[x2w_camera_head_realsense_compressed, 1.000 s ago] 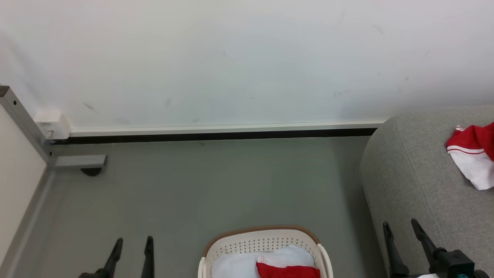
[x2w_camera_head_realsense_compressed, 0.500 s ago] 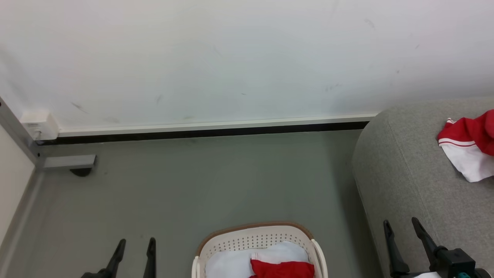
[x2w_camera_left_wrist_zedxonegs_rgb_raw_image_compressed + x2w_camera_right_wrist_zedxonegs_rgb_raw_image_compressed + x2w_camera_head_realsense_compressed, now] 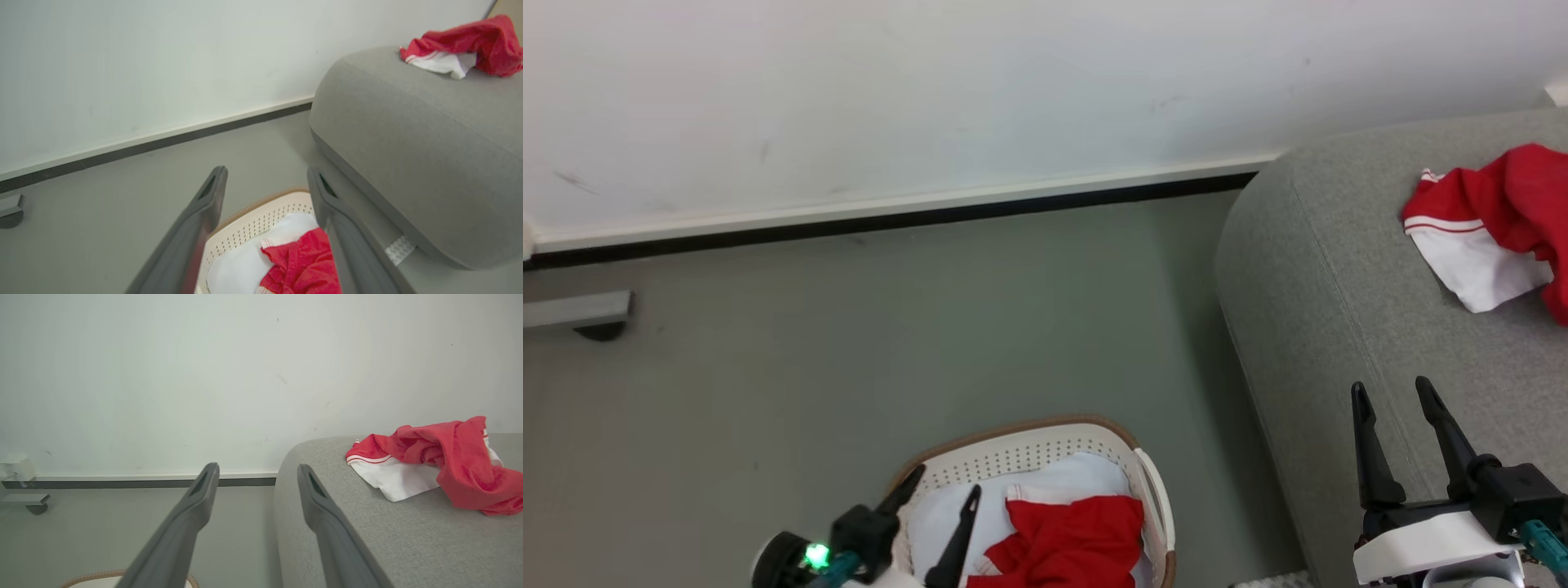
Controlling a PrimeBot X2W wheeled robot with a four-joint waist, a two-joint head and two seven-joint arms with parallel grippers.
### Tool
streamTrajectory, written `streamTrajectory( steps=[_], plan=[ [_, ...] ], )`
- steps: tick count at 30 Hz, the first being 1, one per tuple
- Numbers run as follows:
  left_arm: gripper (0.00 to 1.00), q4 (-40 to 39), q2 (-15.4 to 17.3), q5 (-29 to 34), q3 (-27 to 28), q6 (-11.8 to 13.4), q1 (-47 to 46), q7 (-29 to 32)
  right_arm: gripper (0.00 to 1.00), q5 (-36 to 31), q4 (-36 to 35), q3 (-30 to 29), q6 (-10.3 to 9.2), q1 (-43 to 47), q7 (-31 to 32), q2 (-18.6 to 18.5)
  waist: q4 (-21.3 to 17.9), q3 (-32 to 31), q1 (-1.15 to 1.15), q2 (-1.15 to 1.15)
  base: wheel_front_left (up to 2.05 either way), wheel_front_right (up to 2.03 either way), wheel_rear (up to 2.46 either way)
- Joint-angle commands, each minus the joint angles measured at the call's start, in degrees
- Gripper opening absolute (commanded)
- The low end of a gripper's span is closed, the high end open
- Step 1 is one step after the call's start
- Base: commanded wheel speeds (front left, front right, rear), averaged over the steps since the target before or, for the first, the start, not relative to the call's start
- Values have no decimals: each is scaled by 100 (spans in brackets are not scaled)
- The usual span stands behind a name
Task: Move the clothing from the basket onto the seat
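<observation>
The cream basket (image 3: 1152,482) with a brown rim stands on the floor at the bottom centre. A red garment (image 3: 1074,543) lies in it on pale white padding (image 3: 939,514). My left gripper (image 3: 947,483) hovers open over the basket's left part, nothing between its fingers; the left wrist view has the garment (image 3: 304,265) below the fingers. Another red and white garment (image 3: 1486,220) lies on the grey sofa (image 3: 1323,269) at the right. My right gripper (image 3: 1392,390) stands open above the sofa's front part, well short of that garment (image 3: 429,465).
A white wall with a dark baseboard (image 3: 890,220) runs across the back. A grey metal foot (image 3: 576,314) sits on the floor at the far left. Bare grey floor (image 3: 849,351) lies between wall, basket and sofa.
The head camera has tilted and turned, shifting the scene. My left gripper has swung right from beside the basket to over its left part. The right gripper has risen slightly in view.
</observation>
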Motion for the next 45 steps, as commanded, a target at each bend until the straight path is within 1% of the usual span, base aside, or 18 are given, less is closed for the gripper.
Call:
streamTrajectory(
  steps=[1, 5, 9, 15, 22, 25, 30, 34, 45],
  plan=[
    [100, 237, 101, 157, -257, -22, -221, 125, 100, 41, -84, -29, -14, -67, 3, -12, -280, 326, -1, 0, 0, 0, 0],
    [100, 825, 202, 210, -1059, -31, -610, 422, 100, 92, -213, -42, -14, -143, 3, -14, -468, 649, -1, 0, 0, 0, 0],
    [100, 1499, 305, 166, -1764, -24, -1030, 796, 100, 147, -324, -54, -14, -235, 3, -12, -573, 974, -1, 0, 0, 0, 0],
    [100, 2419, 334, 83, -2511, -26, -1716, 1192, 100, 195, -570, -89, -14, -441, 3, -9, -594, 1576, -1, 0, 0, 0, 0],
    [100, 3233, 140, -56, -3036, -27, -2426, 1175, 100, 209, -857, -64, -14, -694, 3, -10, -611, 2254, -1, 0, 0, 0, 0],
    [100, 3513, 66, -195, -3288, -27, -2616, 1198, 100, 207, -933, -39, -14, -739, 3, -11, -637, 2413, -1, 0, 0, 0, 0],
    [100, 3877, 54, -381, -3635, -27, -2872, 1163, 100, 239, -1005, -41, -15, -802, 3, -12, -680, 2585, -1, 0, 0, 0, 0],
    [100, 4127, 81, -401, -3739, -27, -3091, 1085, 100, 244, -1070, -62, -15, -817, 3, -11, -700, 2736, -1, 0, 0, 0, 0],
    [100, 4621, -29, -528, -4054, -27, -3490, 961, 100, 311, -1185, -77, -15, -926, 3, -12, -742, 3216, -1, 0, 0, 0, 0]
  ],
)
